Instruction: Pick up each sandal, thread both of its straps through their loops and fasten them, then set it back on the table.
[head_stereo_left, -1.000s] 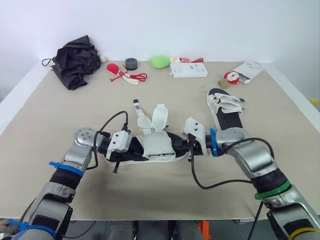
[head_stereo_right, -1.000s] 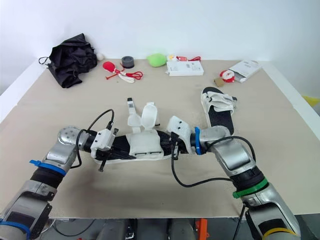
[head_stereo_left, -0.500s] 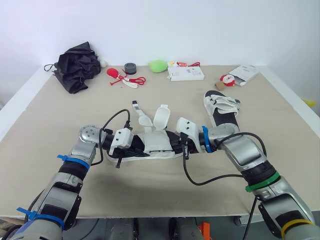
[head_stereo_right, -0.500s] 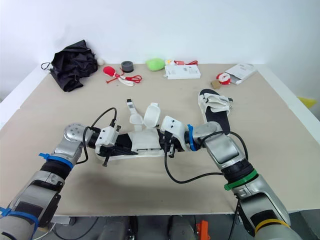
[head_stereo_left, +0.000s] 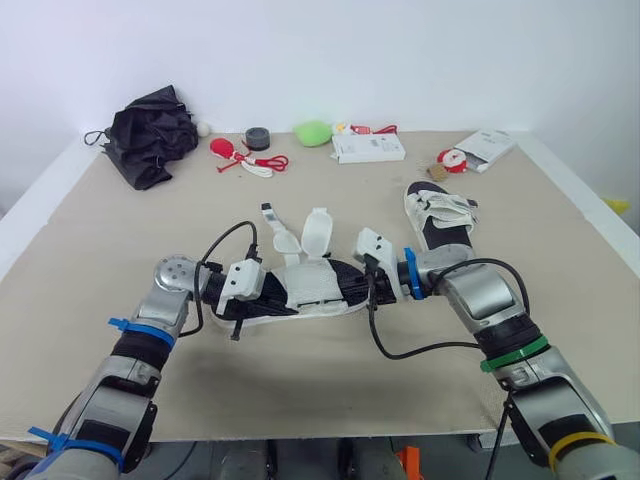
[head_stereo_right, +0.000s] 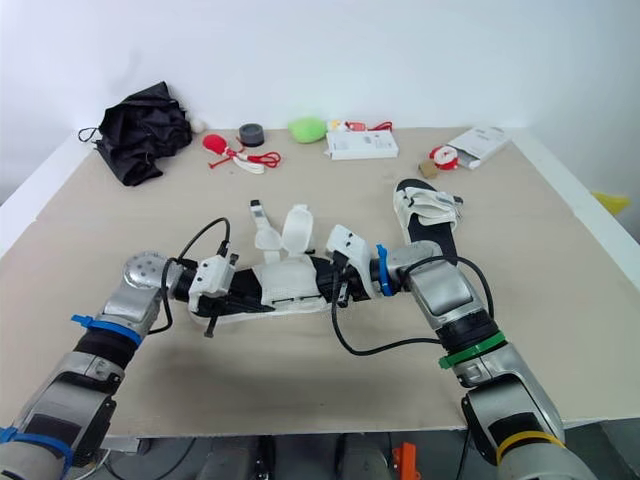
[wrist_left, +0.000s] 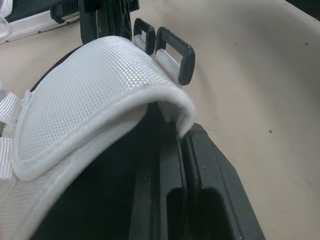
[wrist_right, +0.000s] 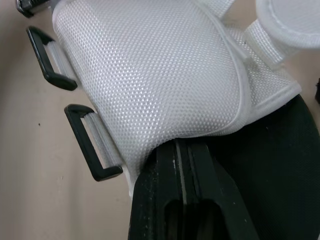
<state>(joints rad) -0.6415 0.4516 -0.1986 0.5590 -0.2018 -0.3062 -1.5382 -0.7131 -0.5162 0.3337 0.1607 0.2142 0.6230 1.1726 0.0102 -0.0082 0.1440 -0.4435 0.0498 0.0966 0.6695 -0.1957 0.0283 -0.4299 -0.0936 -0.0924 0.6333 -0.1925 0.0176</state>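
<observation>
1. Near sandal (head_stereo_left: 318, 290): black sole, white mesh upper (wrist_right: 150, 75); held just above the table (head_stereo_left: 300, 400) at centre, running 9-to-3 o'clock; its two straps (head_stereo_left: 318, 232) are undone and stand up on the 12 o'clock side.
2. Loops (wrist_right: 92, 150): the wrist views show two black rectangular rings side by side at the edge of the mesh, over bare table, neither one threaded; in the head views they are too small to tell.
3. Left gripper (head_stereo_left: 265, 300): at the sandal's 9 o'clock end; in the left wrist view its fingers (wrist_left: 210, 190) are closed to a thin slit, tips tucked under the mesh, clamped on the sandal.
4. Right gripper (head_stereo_left: 352, 285): at the 3 o'clock end, facing the left one; in the right wrist view its fingers (wrist_right: 155, 200) are pressed as tight, gripping the sandal just beside the sole.
5. Second sandal (head_stereo_left: 440, 212): at 2 o'clock of the first, apart from it; flat, straps lying across it.
6. Far edge, well apart, in the head views: black cloth bundle (head_stereo_left: 152, 130) at 10 o'clock; red-and-white cord (head_stereo_left: 245, 157), grey tape roll (head_stereo_left: 259, 136) and green lump (head_stereo_left: 313, 131) near 12; white box (head_stereo_left: 368, 148) at 1; white packet (head_stereo_left: 492, 145) w/ a small red-white item (head_stereo_left: 458, 158) at 2.
</observation>
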